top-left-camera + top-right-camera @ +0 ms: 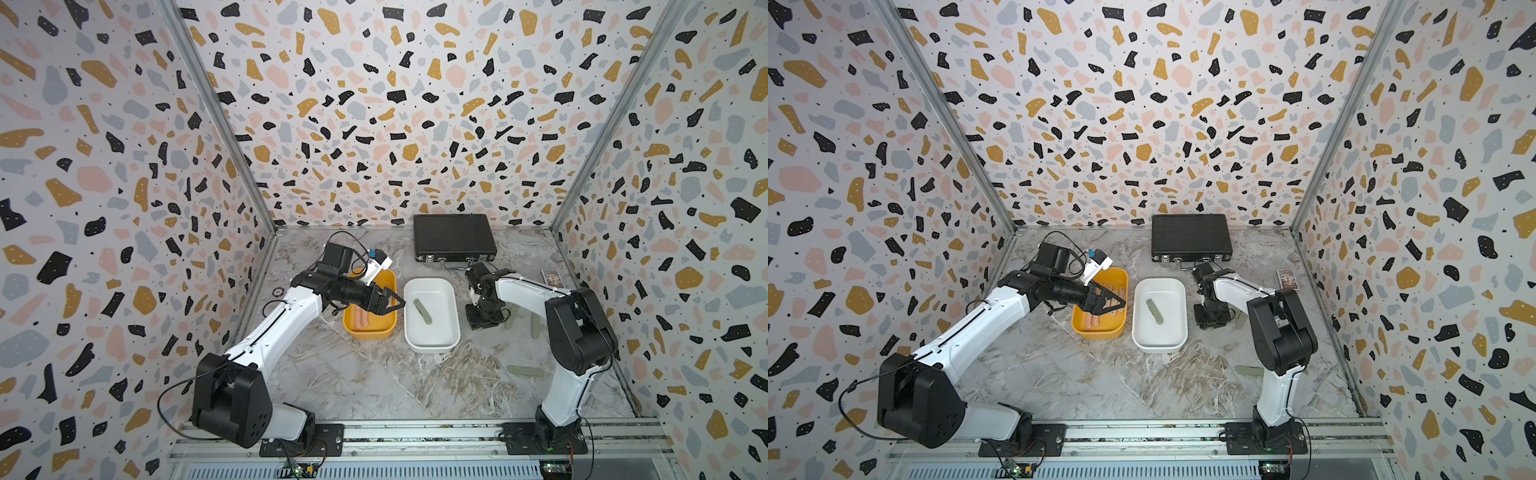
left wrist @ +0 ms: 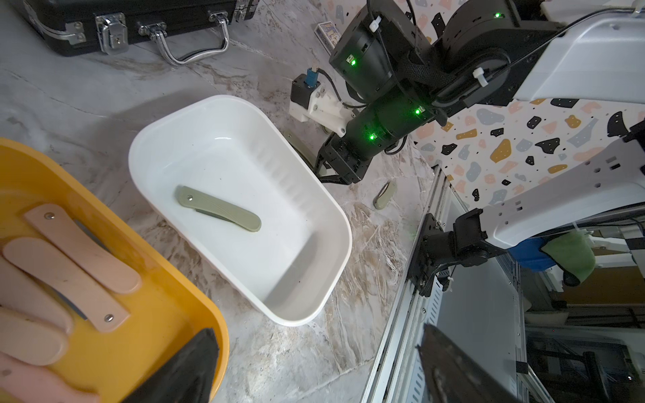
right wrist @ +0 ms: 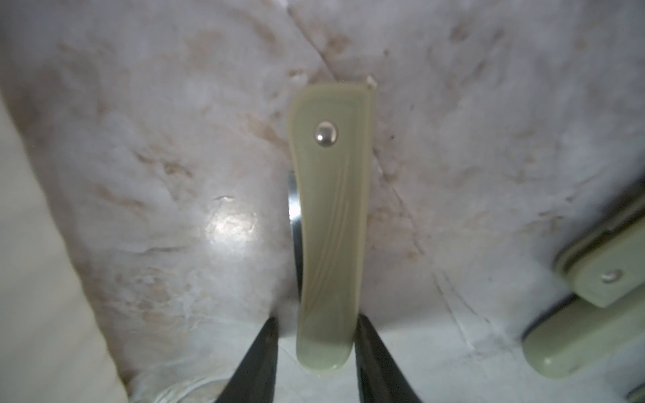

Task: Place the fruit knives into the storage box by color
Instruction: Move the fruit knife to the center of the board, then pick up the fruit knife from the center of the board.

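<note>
Taking the rail edge as six o'clock on the table (image 1: 374,386), a stray knife (image 1: 525,371), green, lies flat at about five o'clock, beside the right arm's base and well apart from both tubs. At centre sits the white tub (image 1: 432,348), its long side running six to twelve, with one green knife (image 1: 422,311) flat on its floor. Just beside it at nine o'clock, rims apart, stands the yellow tub (image 1: 368,333), holding several pink knives (image 2: 75,275) laid side by side. The left gripper (image 1: 392,303) hangs over the yellow tub's three o'clock rim, jaws spread wide with nothing between them.

At three o'clock from the white tub the right gripper (image 3: 316,328) points down at the table. In the right wrist view its fingers (image 3: 373,359) straddle the rounded end of a third knife (image 3: 331,209), green, lying on the marble. One finger sits against the knife's edge and the other shows a sliver of gap, so the jaws are narrowly parted and not clamped. A strip of steel blade shows along that knife's side. Two more knives (image 3: 600,282), also green, lie close together near it.

At two o'clock rests a card box (image 1: 551,277). At twelve o'clock a closed black case (image 1: 455,237) lies by the far wall, handle toward six.
</note>
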Available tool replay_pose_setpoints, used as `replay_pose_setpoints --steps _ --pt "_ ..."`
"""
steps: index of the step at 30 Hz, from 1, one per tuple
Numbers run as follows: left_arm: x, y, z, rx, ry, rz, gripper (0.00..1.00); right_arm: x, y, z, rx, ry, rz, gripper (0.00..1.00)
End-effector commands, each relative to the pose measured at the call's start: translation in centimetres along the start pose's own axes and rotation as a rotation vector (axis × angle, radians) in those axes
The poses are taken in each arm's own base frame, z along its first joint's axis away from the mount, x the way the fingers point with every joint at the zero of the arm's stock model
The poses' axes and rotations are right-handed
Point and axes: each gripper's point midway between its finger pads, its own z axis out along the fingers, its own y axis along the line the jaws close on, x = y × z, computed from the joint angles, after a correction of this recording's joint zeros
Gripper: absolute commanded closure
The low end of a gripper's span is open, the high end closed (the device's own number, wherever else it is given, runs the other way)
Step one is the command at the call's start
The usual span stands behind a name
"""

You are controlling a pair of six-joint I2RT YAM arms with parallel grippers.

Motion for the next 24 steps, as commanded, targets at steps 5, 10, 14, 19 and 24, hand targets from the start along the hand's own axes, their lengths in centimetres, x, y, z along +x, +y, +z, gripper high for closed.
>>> replay_pose_setpoints --steps 5,10,14,19,24 --pt "0.2 0.2 0.2 0.002 0.004 0.020 0.09 0.8 -1.2 1.9 0.083 0.064 -0.025 0.64" --pt "0.2 0.1 0.2 0.002 0.003 0.021 0.09 0.7 -1.4 1.9 0.090 0.062 -0.028 0.71" --pt "0.2 0.2 0.3 0.002 0.005 0.016 0.09 0.5 -1.3 1.3 0.088 0.052 -0.029 0.74" --pt "0.1 0.4 0.3 -0.004 0.008 0.006 0.10 -0.1 -1.1 -0.7 0.077 0.014 -0.029 0.75" --pt "0.0 0.7 0.3 -0.010 0.011 -0.003 0.11 -0.6 -0.7 -3.2 0.053 -0.024 -0.028 0.75"
